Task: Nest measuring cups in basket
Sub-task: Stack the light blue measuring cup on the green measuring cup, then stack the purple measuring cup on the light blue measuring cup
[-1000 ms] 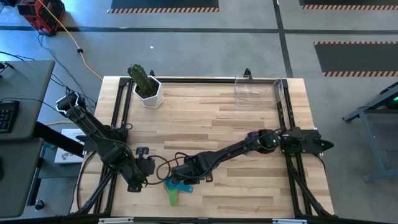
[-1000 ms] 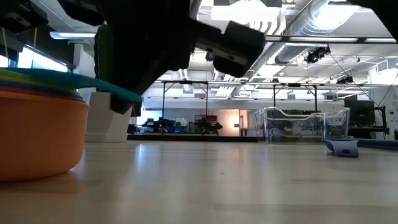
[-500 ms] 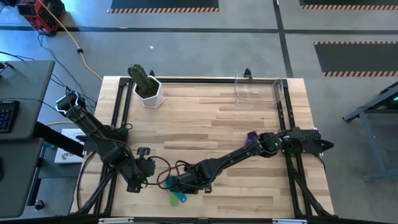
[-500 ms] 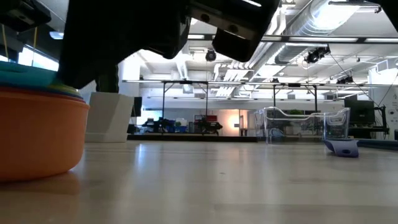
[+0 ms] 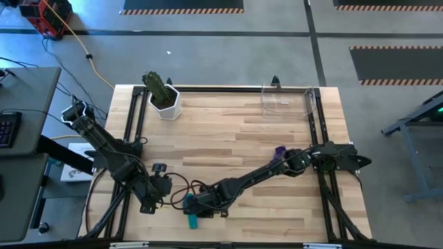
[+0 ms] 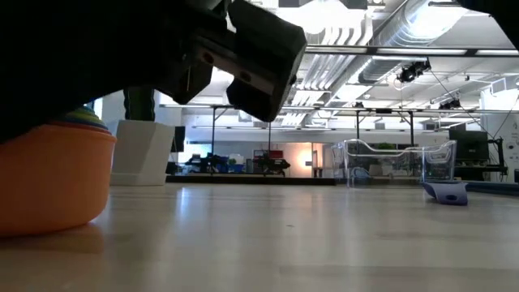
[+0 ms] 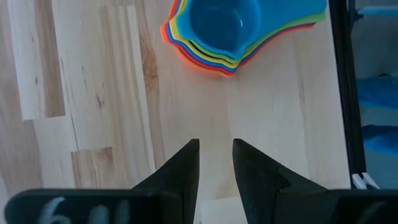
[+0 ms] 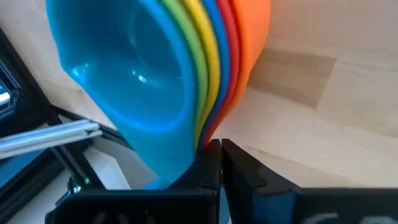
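Right gripper (image 8: 214,163) was clamped on the handle of the top nested measuring cup (image 8: 180,81), well apart from the clear basket (image 5: 287,98); left gripper (image 7: 216,163) hovered nearby, fingers slightly parted.

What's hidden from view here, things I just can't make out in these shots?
1. High view: the stack of cups lies mostly under the right end effector; only a handle shows.
2. Low view: a dark arm covers the stack's top; only the orange cup shows well.
3. High view: the right arm overlaps the purple cup.
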Robot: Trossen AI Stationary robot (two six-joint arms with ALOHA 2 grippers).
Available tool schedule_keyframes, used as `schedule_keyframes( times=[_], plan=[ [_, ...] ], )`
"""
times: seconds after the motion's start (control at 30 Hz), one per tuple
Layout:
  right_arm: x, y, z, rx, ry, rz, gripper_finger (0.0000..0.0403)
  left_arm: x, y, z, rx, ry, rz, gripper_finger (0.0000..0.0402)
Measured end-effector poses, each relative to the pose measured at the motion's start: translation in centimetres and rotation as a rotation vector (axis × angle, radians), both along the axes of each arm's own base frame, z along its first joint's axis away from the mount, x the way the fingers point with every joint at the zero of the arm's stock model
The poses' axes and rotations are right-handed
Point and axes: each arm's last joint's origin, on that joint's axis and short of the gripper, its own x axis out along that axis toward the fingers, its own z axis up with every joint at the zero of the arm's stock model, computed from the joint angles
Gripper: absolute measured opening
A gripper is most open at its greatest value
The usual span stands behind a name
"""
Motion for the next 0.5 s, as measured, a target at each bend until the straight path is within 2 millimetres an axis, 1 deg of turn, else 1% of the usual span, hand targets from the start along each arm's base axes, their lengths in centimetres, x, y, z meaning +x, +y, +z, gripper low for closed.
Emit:
schedule_keyframes(
  times=[0.37,0.5],
  plan=[
    [-0.5,-0.1,-0.2,-0.040,0.039,0.005,0.0004,-0.1,0.1,0.0,0.010,0.010,-0.011,0.0087],
    [-1.2,-0.3,0.0,-0.074,0.096,0.022,0.0004,-0.1,0.1,0.0,0.009,0.008,-0.011,0.0087]
  ],
)
